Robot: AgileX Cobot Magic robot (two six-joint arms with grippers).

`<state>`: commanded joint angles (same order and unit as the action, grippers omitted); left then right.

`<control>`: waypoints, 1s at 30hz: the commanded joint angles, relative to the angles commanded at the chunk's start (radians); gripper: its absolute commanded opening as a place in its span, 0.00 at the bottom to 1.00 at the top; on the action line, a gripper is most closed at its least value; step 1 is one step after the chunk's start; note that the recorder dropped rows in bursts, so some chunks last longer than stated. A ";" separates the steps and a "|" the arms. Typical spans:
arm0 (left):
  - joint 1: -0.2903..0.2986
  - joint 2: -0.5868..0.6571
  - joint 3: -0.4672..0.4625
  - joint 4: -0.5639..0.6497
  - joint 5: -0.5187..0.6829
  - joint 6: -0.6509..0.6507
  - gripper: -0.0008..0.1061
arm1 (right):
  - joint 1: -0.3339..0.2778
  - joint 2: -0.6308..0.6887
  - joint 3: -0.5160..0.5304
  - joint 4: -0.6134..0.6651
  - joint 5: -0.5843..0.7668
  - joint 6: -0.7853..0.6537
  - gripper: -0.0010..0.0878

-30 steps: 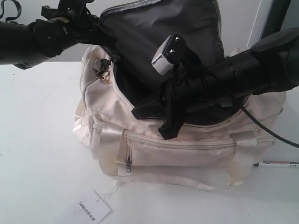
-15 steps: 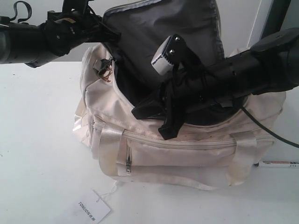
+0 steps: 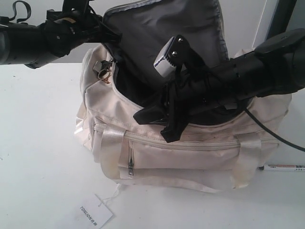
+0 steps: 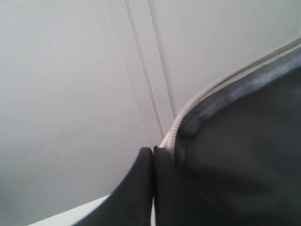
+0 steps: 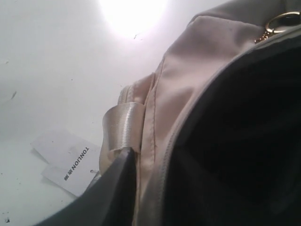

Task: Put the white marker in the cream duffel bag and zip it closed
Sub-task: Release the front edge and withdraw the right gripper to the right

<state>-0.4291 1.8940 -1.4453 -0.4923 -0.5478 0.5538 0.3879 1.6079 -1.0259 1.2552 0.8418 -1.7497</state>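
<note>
The cream duffel bag lies on the white table with its top unzipped and its dark lining showing. My left gripper is shut on the zipper edge of the raised top flap and holds it up. My right gripper is at the bag's front rim, open. One finger sits outside the cream wall and the other is lost in the dark inside. The white marker lies on the table by the bag's right end, away from both grippers.
A gold ring pull hangs at the bag's left end. A white hang tag lies on the table in front of the bag. The right arm's cable drapes over the bag's right side.
The left arm has kept the flap at the same height. The right gripper's fingers have eased apart at the front rim, and the rim has shifted slightly. The marker has not moved.
</note>
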 joint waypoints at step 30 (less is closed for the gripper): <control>0.000 0.000 0.000 0.000 0.000 0.000 0.01 | 0.000 -0.002 0.000 0.110 -0.035 0.008 0.73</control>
<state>-0.4291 1.8940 -1.4453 -0.4923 -0.5478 0.5538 0.3879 1.6061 -1.0259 1.3657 0.8065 -1.7418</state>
